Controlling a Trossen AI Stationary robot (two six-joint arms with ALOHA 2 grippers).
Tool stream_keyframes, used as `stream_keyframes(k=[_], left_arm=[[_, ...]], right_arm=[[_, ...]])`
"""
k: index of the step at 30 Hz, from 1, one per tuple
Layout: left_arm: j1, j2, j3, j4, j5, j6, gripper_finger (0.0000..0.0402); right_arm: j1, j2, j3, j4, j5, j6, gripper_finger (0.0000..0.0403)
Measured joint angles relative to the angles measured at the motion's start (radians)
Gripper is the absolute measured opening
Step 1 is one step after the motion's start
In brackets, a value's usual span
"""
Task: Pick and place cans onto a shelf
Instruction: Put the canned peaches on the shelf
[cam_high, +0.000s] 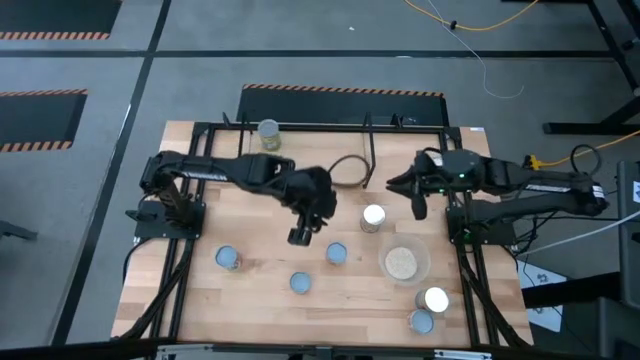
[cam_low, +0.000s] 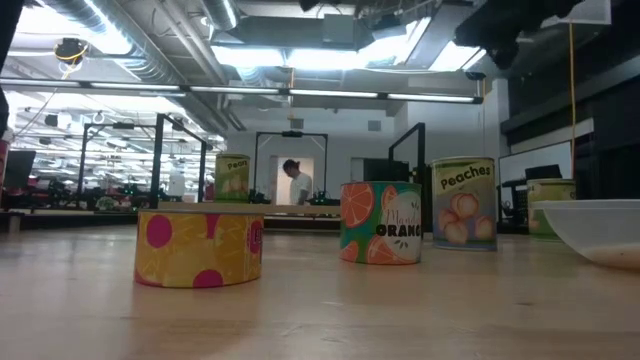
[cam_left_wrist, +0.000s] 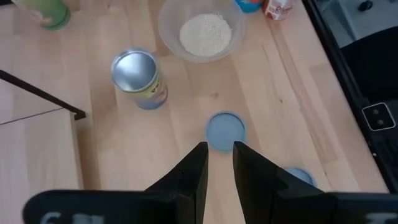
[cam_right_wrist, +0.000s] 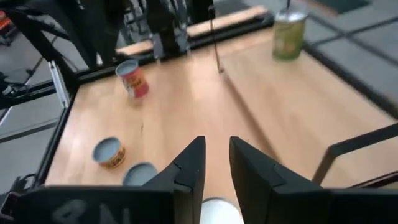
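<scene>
Two empty tools above scattered cans

The left tool (cam_high: 301, 236), fingers nearly closed on nothing, hovers well above a blue-topped can (cam_left_wrist: 226, 131) on the desk (cam_high: 250, 300). The right tool (cam_high: 417, 205), likewise narrowly parted and empty, hangs well above a silver-topped can (cam_high: 373, 217).

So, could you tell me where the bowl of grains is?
In the high view, the bowl of grains sits right of centre, near the silver-topped can.
</scene>
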Motion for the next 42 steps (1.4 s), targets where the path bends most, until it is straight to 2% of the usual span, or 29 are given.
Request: stream_keyframes(k=[6,15,21,27,42], left_arm=[[-0.079,0.0,0.0,0.0,-0.09,-0.024,0.0069],[-0.136,0.0,0.0,-0.003,-0.179,-0.078,0.0069],[-0.15,0.0,0.0,-0.003,-0.18,-0.1,0.0069],[-0.149,0.0,0.0,-0.003,-0.181,-0.104,0.0069],[-0.149,0.001,0.0,-0.003,-0.181,-0.101,0.0069]], right_arm=[[0.0,0.082,-0.003,-0.015,-0.088,0.051,0.0078],[0.0,0.202,-0.003,-0.063,-0.087,0.067,0.0078],[-0.001,0.276,-0.003,-0.103,-0.077,0.062,0.0078],[-0.001,0.333,-0.003,-0.124,0.021,0.061,0.0078],[-0.001,0.454,-0.004,-0.143,0.019,0.063,0.0078]])
